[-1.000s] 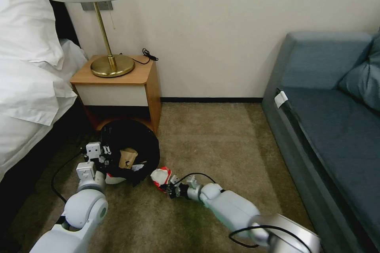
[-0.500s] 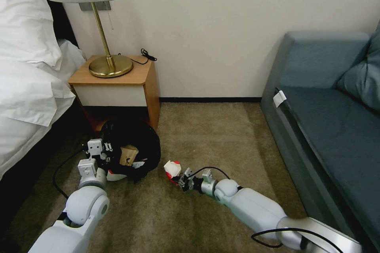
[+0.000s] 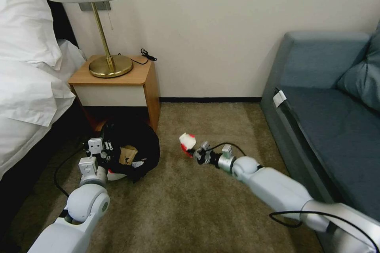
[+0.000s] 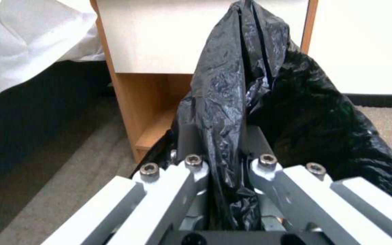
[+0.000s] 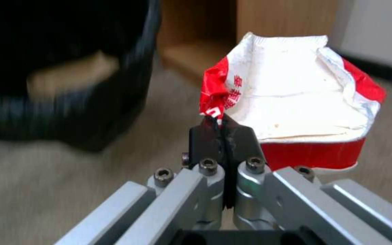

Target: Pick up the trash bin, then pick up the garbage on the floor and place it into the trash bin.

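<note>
Your right gripper's fingers [image 5: 239, 136] are pinched tight on a red corner of the red-and-white packet [image 5: 291, 109], pads pressed together with the thin edge trapped between them. A second ago that packet sat low on the carpet [image 3: 190, 213] just beside the bin's rim; now the right gripper [image 3: 196, 152] has carried it up and away, so it hangs in the air well apart from the trash bin [image 3: 138, 142], out toward the middle of the floor. That means the pick is done and only the drop is left, so you will need to bring it back across and over the bin's mouth.

Your left gripper [image 4: 225, 149] has not changed: its fingers stay clamped on a bunched fold of the black plastic bag [image 4: 241, 85] at the rim, holding the bin tilted toward you in front of the nightstand [image 3: 118, 83]. A tan paper bag [image 3: 127, 154] already lies inside.

As for writing, the packet carries small red characters on its white part, seen from the right wrist, too crumpled to read. No brand is legible elsewhere.
</note>
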Tool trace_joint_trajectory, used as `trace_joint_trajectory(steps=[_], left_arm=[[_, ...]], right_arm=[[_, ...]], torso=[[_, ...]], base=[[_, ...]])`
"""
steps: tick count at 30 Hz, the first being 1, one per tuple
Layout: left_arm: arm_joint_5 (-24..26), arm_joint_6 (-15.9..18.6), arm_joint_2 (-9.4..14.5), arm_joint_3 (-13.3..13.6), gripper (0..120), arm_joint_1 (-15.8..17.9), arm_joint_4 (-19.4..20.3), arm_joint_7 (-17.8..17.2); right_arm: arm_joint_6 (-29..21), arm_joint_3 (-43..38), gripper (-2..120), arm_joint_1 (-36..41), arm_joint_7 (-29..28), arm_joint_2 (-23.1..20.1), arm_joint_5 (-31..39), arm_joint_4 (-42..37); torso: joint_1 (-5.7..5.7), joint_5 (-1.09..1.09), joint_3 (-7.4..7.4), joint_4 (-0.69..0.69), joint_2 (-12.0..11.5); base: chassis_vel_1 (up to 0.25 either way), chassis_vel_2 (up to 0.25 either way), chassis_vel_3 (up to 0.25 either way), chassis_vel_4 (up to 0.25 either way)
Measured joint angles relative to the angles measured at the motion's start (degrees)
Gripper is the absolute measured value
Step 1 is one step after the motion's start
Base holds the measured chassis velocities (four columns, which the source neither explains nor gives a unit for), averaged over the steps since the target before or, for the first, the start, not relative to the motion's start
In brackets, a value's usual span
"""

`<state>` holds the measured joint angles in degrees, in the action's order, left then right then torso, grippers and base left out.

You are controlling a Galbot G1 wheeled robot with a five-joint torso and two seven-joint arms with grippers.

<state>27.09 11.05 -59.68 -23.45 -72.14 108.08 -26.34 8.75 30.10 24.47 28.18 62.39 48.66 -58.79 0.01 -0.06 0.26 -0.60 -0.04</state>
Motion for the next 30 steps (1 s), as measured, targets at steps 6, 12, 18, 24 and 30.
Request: trace_joint_trajectory(steps=[6,12,18,24,30], left_arm=[[0.3,0.0,0.1,0.0,5,0.3,0.0,0.0],[0.6,-0.1,0.1,0.0,5,0.2,0.0,0.0],[1.2,-0.2,0.3,-0.2,5,-0.1,0.7,0.1],[1.6,-0.2,0.4,-0.2,5,0.3,1.3,-0.1],[1.8,-0.3,0.3,0.0,5,0.2,1.9,-0.3]], right_arm=[[-2.2,-2.5,0,-1.7,-1.8,-2.8,6.0,-10.5],[-3.4,-2.6,0,-4.6,-2.4,-1.6,9.9,-17.2],[-4.0,-0.1,0,-6.9,-3.4,4.8,13.7,-19.1],[-4.2,2.2,0,-6.3,-3.7,9.1,14.8,-19.5],[-4.3,3.2,0,-3.3,-4.5,10.9,14.7,-18.9]], torso=[[0.00,0.01,0.00,-0.01,0.0],[0.00,0.00,0.00,0.00,0.0],[0.00,-0.01,0.00,0.03,0.0],[0.00,0.00,0.00,0.00,0.0],[0.00,0.00,0.00,-0.01,0.0]], base=[[0.000,0.000,0.000,0.000],[0.000,0.000,0.000,0.000],[0.000,0.000,0.000,0.000],[0.000,0.000,0.000,0.000],[0.000,0.000,0.000,0.000]])
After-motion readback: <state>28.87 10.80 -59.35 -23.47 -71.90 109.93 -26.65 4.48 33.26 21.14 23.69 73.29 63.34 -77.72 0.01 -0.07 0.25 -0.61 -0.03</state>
